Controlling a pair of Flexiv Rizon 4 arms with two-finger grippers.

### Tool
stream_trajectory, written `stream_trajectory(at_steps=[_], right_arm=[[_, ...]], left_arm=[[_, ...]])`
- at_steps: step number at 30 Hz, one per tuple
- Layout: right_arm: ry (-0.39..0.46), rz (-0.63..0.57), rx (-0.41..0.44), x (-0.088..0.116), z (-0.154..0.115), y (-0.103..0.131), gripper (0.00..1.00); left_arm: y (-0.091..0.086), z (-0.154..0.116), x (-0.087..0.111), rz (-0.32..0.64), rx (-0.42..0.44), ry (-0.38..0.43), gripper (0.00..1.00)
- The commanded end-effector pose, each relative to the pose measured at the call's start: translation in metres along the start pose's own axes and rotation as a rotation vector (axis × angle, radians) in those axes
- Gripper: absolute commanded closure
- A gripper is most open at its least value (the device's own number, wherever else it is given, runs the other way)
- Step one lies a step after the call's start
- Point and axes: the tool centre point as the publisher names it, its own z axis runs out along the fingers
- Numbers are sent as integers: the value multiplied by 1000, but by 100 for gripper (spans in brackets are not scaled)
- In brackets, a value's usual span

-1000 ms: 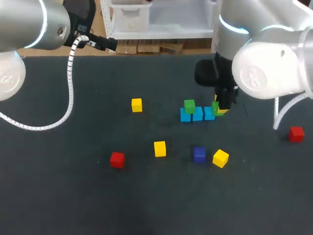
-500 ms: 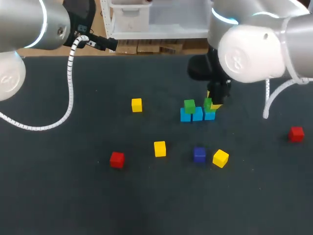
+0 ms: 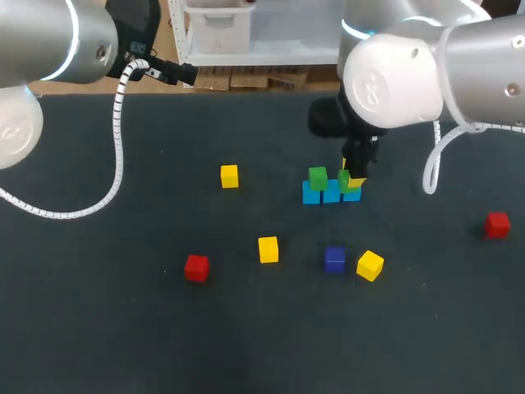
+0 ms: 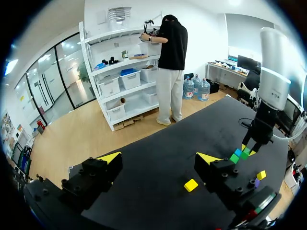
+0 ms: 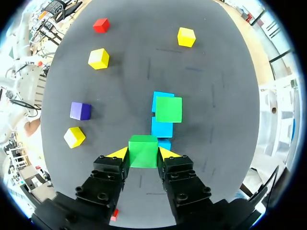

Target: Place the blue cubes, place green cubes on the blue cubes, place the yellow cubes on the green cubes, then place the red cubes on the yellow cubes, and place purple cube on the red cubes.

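Looking down from the head view, the right gripper [image 3: 353, 174] is closed on a green cube [image 3: 344, 177] and holds it over the right end of a row of three blue cubes [image 3: 330, 194] at the middle of the table [image 3: 98, 328]; I cannot tell if it rests on them. A second green cube [image 3: 317, 176] sits across the leftmost and middle blue ones. Three yellow cubes [image 3: 268, 249] lie apart, one left of the row and two nearer, with the purple cube [image 3: 334, 258] between these two. One red cube [image 3: 196, 267] is near left, another red cube [image 3: 496, 224] well to the right. The left arm [image 3: 49, 41] is at the far left corner.

In the left wrist view, the left gripper [image 4: 158, 158] is open with nothing between its fingers, and the row is well ahead of it.

In the right wrist view, both fingers press the green cube from two sides, and a blue cube shows just under it.
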Motion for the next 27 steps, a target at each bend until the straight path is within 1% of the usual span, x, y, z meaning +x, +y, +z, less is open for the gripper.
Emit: stream_trajectory(at_steps=[1, 27], right_arm=[[7, 4, -14, -1, 3, -4, 100], [22, 34, -18, -1, 12, -17, 100]], left_arm=[[1, 0, 0, 1, 4, -1, 0], [1, 0, 0, 1, 4, -1, 0]])
